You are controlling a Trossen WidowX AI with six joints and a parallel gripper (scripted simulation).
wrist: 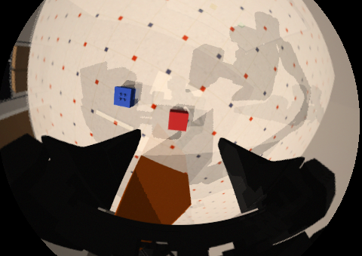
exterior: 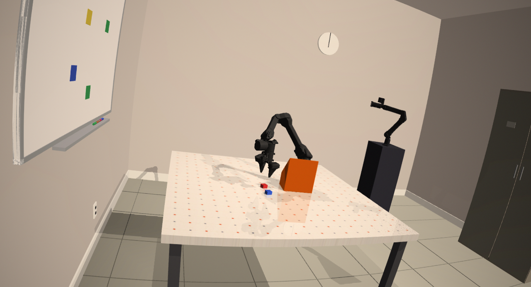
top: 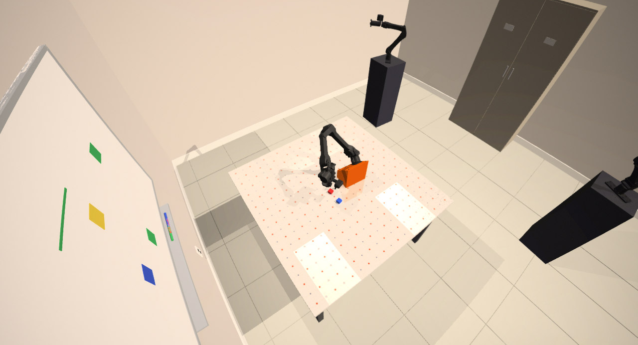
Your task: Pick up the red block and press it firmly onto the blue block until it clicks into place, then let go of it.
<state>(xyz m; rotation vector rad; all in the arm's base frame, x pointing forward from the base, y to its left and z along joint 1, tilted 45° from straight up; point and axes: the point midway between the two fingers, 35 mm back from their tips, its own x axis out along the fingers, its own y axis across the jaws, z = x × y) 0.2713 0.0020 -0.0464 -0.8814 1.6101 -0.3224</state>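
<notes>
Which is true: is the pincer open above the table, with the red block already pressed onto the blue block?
The red block is not on the blue block; the wrist view shows them apart on the table. The rest is right.

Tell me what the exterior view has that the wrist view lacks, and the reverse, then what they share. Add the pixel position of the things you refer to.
Only the exterior view: the round wall clock [exterior: 328, 43] and the whiteboard [exterior: 55, 62].

Only the wrist view: the four small marks on top of the blue block [exterior: 268, 192] [wrist: 123, 97].

Both: that block, the red block [exterior: 264, 186] [wrist: 178, 120] and the open gripper [exterior: 265, 174] [wrist: 181, 137].
</notes>
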